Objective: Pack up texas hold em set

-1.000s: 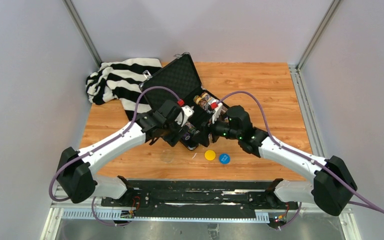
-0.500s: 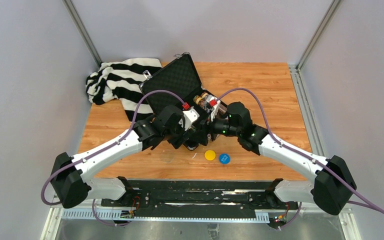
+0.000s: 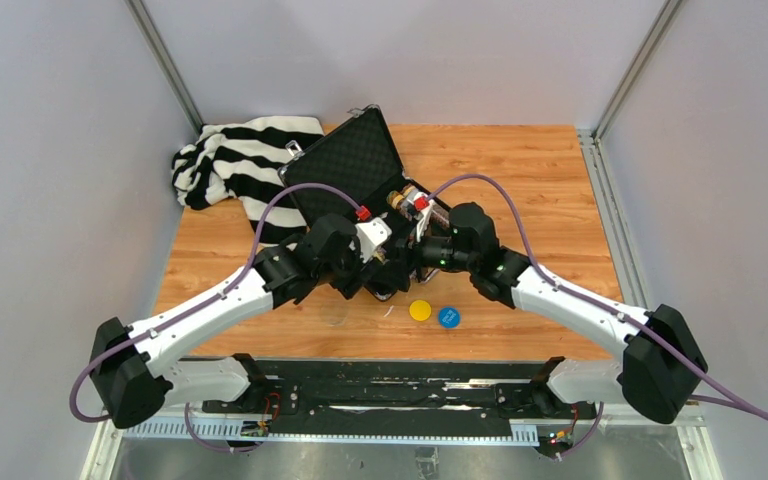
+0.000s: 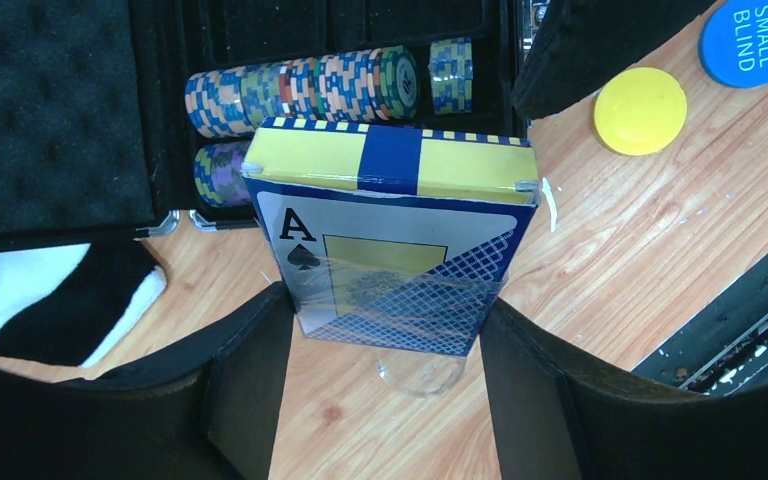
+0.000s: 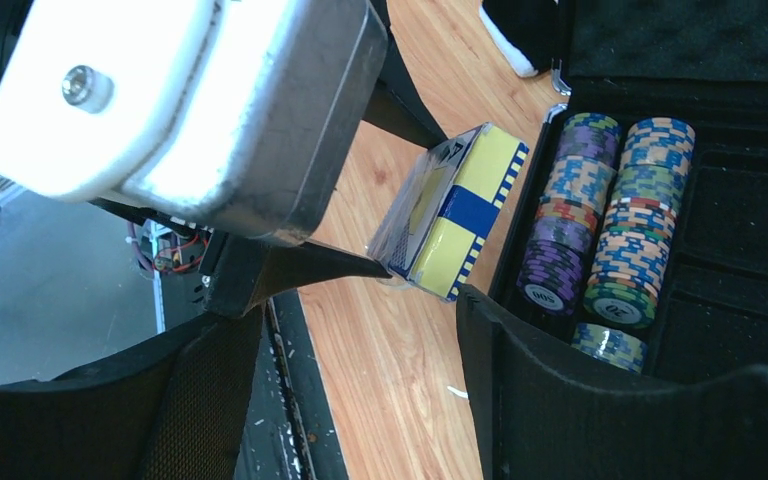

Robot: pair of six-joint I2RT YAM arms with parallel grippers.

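The black case (image 3: 355, 165) lies open, its foam lid leaning back. Rows of multicoloured chips (image 4: 300, 85) fill its tray, also in the right wrist view (image 5: 600, 220). My left gripper (image 4: 390, 340) is shut on the blue-and-yellow card box (image 4: 390, 250) and holds it above the table just outside the case's near edge. The box also shows in the right wrist view (image 5: 455, 210). My right gripper (image 5: 360, 380) is open and empty, right next to it over the case edge. Yellow (image 3: 420, 310), blue (image 3: 448, 317) and clear (image 3: 336, 313) discs lie on the wood. The dark triangle is out of view.
A black-and-white striped cloth (image 3: 235, 160) lies at the back left, against the case lid. Both gripper heads crowd together at the case's near corner. The black base rail (image 3: 390, 385) runs along the table's near edge.
My left arm has risen slightly with the card box. My right gripper has shifted slightly left towards it.
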